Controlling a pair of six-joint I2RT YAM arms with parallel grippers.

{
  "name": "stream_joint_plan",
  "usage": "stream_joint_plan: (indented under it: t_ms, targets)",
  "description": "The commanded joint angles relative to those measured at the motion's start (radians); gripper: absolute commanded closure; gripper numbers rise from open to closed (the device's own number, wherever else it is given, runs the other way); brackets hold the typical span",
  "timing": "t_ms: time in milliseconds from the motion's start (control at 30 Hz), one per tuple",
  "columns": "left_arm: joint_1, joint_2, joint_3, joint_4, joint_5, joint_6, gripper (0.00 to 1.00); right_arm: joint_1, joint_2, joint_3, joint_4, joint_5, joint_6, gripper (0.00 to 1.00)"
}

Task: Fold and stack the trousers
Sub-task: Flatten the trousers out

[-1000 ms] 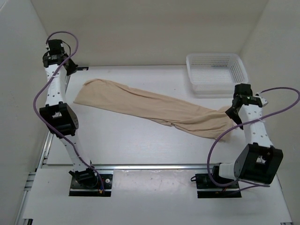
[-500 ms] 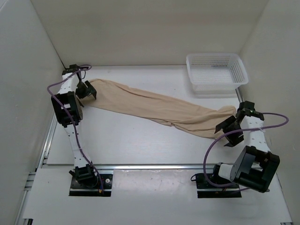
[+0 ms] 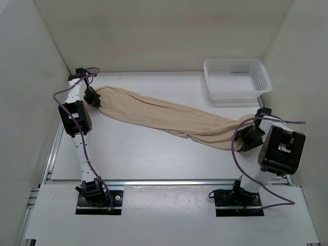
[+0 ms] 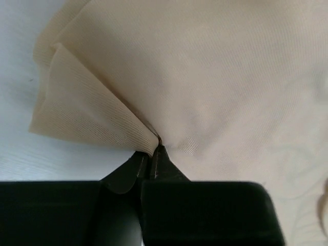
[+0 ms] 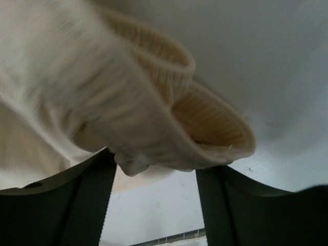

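White walls (image 3: 154, 36) box in a white bench (image 3: 138, 154). The trousers (image 3: 169, 115) lie stretched across it in one long slanting band, from the far left corner down toward the near right. They are plain beige, thin and wrinkled, about as broad at the left end as at the right, with a fold edge showing along the near side around the middle. A white mesh basket (image 3: 238, 95) stands at the far right of the bench, just beyond the right end of the cloth and not touching it. Purple cables (image 3: 234, 148) loop along both arms.

The left tool (image 3: 94, 98) sits at the far left end of the trousers, low over the bench. In its wrist view the two fingers (image 4: 166, 169) are pressed together with a small pinch of fabric caught between their tips. Creases fan out from that pinch, and a flap of cloth folds away to the left onto the bare bench.

The right tool (image 3: 249, 137) is at the opposite end, where the right end of the trousers finishes near the right wall. Its wrist view shows its fingers (image 5: 87, 205) standing wide apart. A bunched, ribbed hem (image 5: 215, 128) hangs across the gap between them and curls into a loop. The cloth there is blurred, and I cannot tell whether it rests on either finger.
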Motion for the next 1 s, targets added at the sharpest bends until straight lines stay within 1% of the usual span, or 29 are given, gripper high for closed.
stream_joint_plan:
  t_ms: [0, 33, 100, 133, 167, 233, 367, 433, 533, 600, 700, 733, 767, 867, 900, 967]
  targets:
    - [-0.005, 0.030, 0.044, 0.023, 0.034, -0.022, 0.90, 0.005, 0.050, 0.036, 0.059, 0.068, 0.055, 0.37]
    - [-0.005, 0.030, 0.062, 0.023, 0.034, -0.022, 0.90, 0.005, 0.050, 0.047, 0.073, 0.092, 0.055, 0.41]
    - [-0.005, 0.030, 0.082, 0.023, 0.025, -0.022, 0.90, 0.028, 0.075, 0.076, 0.073, 0.146, 0.055, 0.57]
    - [-0.005, 0.030, 0.102, 0.023, 0.012, -0.031, 0.90, 0.028, 0.075, 0.090, 0.073, 0.199, 0.055, 0.67]
    - [0.004, 0.011, 0.113, 0.023, 0.012, -0.031, 0.90, 0.037, 0.084, 0.129, 0.052, 0.218, 0.055, 0.86]
    - [0.004, -0.012, 0.154, 0.023, -0.011, -0.040, 0.90, 0.037, 0.084, 0.180, 0.026, 0.268, 0.043, 0.99]
    - [0.026, -0.074, 0.222, 0.023, -0.011, -0.040, 0.90, 0.037, 0.074, 0.333, -0.029, 0.299, -0.001, 0.99]
    - [0.041, -0.095, 0.222, 0.033, 0.003, -0.051, 0.90, 0.037, 0.063, 0.375, -0.040, 0.331, -0.026, 0.99]
    - [0.069, -0.147, 0.179, 0.033, 0.018, -0.051, 0.90, 0.037, 0.041, 0.398, -0.065, 0.332, -0.026, 0.99]
    - [0.078, -0.192, 0.105, 0.046, 0.018, -0.051, 0.90, 0.037, 0.030, 0.387, -0.065, 0.332, -0.026, 0.99]
    - [0.087, -0.241, -0.031, 0.057, 0.009, -0.042, 0.90, 0.037, -0.012, 0.322, -0.074, 0.341, 0.000, 0.99]
    - [0.087, -0.282, -0.073, 0.057, -0.007, -0.042, 0.90, 0.037, -0.028, 0.274, -0.074, 0.353, 0.000, 0.99]
    - [0.087, -0.302, -0.152, 0.072, -0.026, -0.042, 0.90, 0.027, -0.061, 0.250, -0.074, 0.362, 0.011, 0.99]
    - [0.087, -0.390, -0.261, 0.073, -0.064, -0.030, 0.90, 0.008, -0.145, 0.159, -0.097, 0.375, 0.020, 0.99]
    - [0.096, -0.416, -0.347, 0.073, -0.095, -0.030, 0.90, 0.008, -0.167, 0.139, -0.106, 0.391, 0.029, 0.99]
    - [0.096, -0.497, -0.439, 0.073, -0.118, -0.030, 0.90, -0.001, -0.224, 0.090, -0.125, 0.405, 0.029, 0.99]
